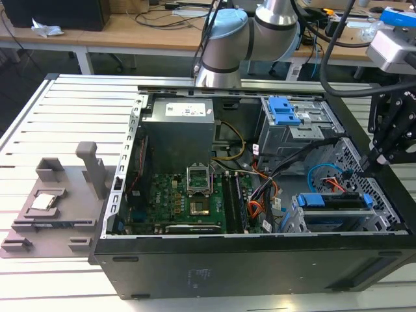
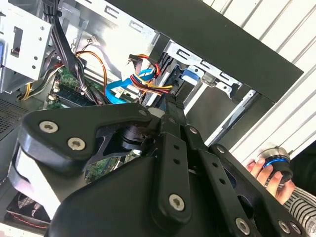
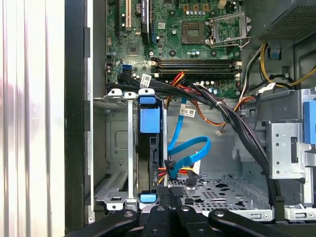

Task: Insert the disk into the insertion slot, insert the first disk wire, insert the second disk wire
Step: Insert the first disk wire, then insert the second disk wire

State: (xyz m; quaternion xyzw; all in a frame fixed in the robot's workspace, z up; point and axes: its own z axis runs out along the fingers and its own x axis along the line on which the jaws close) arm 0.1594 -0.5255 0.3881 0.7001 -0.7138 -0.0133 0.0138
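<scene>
In the exterior view your disk (image 1: 331, 203) sits in the insertion slot (image 1: 296, 220), case on a slatted white table (image 1: 71, 117), benches (image 1: 130, 26) behind; the second wrist view shows a hand (image 2: 264, 174) outside; in the first wrist view, wires (image 3: 190, 148) lie beside the disk, and you cannot tell their seating or the gripper (image 3: 171, 191) opening.

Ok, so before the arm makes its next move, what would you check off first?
1. Disk in the insertion slot: ok, it stands on edge inside it.
2. Blue wire plugged into the disk: cannot tell; its end lies beside the disk.
3. Red and yellow wire plugged in: cannot tell; its plug is beside the disk too.
4. Gripper near the work: ok, it hangs close to the disk's end.
5. Person's hand outside the case: ok, it rests on a round knob.
</scene>
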